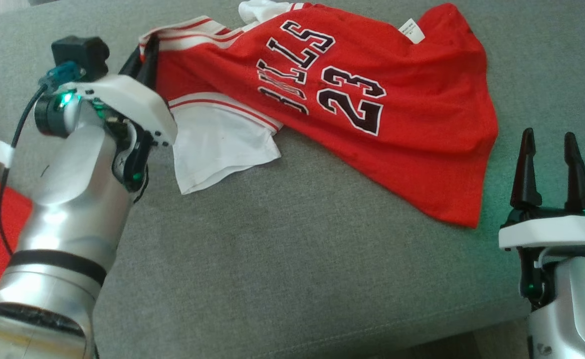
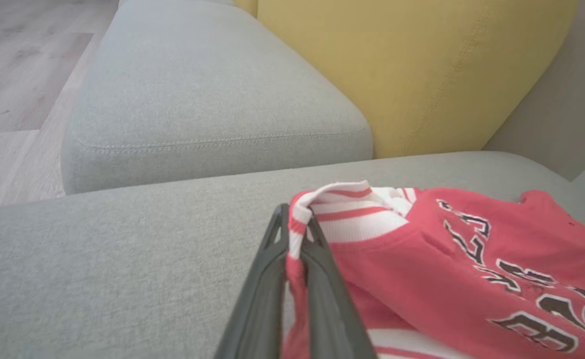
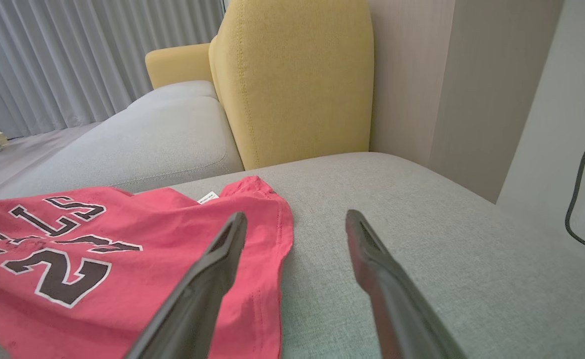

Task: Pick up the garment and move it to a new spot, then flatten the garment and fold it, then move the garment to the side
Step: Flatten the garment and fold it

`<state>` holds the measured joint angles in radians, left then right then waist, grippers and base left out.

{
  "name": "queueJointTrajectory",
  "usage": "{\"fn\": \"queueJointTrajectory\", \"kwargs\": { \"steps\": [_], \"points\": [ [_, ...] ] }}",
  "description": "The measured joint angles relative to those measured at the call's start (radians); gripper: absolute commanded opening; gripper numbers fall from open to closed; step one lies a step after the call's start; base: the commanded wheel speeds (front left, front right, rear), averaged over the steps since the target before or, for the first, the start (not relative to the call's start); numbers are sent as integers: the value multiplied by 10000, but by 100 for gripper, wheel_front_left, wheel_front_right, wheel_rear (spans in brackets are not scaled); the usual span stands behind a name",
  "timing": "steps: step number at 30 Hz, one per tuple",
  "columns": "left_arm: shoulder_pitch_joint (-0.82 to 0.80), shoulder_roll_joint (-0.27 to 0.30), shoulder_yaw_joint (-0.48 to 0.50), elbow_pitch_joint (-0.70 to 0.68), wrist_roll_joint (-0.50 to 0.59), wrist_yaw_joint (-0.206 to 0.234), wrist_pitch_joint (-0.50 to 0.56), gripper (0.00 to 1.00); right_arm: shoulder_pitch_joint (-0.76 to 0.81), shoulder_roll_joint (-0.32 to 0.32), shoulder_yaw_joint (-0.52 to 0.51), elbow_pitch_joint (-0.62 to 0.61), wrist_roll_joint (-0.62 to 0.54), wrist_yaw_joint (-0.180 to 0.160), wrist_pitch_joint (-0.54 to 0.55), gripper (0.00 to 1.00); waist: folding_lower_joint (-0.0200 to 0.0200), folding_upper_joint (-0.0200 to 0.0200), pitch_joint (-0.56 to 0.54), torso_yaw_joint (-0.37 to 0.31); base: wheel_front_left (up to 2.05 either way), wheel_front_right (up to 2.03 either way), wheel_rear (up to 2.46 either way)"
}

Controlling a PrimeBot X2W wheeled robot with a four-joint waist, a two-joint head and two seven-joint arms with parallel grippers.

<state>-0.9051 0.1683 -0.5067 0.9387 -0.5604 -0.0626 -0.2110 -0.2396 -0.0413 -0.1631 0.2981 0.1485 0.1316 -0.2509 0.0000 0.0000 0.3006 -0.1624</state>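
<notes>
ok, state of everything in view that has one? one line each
jersey: unfolded, rumpled, lying on the sofa, white sleeve showing at one side
label: turned out, showing
left claw: shut on the jersey's striped trim
right claw: open, holding nothing, beside the jersey's hem
</notes>
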Motion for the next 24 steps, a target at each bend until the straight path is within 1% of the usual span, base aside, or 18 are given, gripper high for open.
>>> {"fn": "queueJointTrajectory", "kwargs": {
  "steps": [1, 2, 3, 4, 7, 9, 13, 16, 18, 21, 24],
  "points": [
    [-2, 4, -8, 117, -2, -46, 73, 0, -1, 0, 4, 23, 0, 0, 0, 100, 0, 0, 22, 3, 0, 0, 0],
    [-3, 10, -44, 247, -2, -96, 82, 39, -2, 0, 8, 38, 0, 0, 0, 100, 1, 0, 39, 9, 0, 0, 0],
    [-3, 10, -65, 376, -2, -117, 81, 91, -8, 0, 12, 58, 0, 0, 0, 100, 1, 0, 47, 16, 0, 0, 0],
    [-3, 19, -67, 472, 0, -153, 59, 100, -13, 0, 17, 67, 0, 0, 0, 100, 0, 0, 54, 24, 0, 0, 0],
    [-13, 107, -29, 671, 0, -150, -128, 100, -27, 0, 17, 96, 0, 0, 0, 100, 1, 0, 58, 67, 0, 0, 0],
    [-13, 176, 58, 667, -2, -65, -268, 100, -35, 0, 0, 127, 0, 0, 0, 100, 1, 0, 20, 118, 0, 0, 0],
    [42, 234, 362, 337, -79, -63, -372, 100, -34, -2, -113, 146, -2, 0, 0, 100, 0, 0, -161, 275, 0, 0, 0],
    [419, 301, 771, -445, -221, -58, -385, 100, -8, -4, -140, 138, -4, 0, 0, 100, 0, 0, -373, 432, 0, 0, 0],
    [955, 357, 1147, -1166, -230, 69, -385, 100, 39, -4, -132, 121, -6, 0, 0, 100, 0, 0, -525, 577, 0, 0, 0],
    [2078, 353, 1567, -2134, -213, 150, -385, 100, 127, -4, -59, 90, -44, 0, 0, 100, 0, 0, -797, 829, 0, 0, 0],
    [3335, 205, 1956, -3030, -207, 253, -385, 100, 406, -4, -21, 71, -52, 0, 0, 100, -1, 0, -1129, 1100, 0, 0, 0]
  ]
}}
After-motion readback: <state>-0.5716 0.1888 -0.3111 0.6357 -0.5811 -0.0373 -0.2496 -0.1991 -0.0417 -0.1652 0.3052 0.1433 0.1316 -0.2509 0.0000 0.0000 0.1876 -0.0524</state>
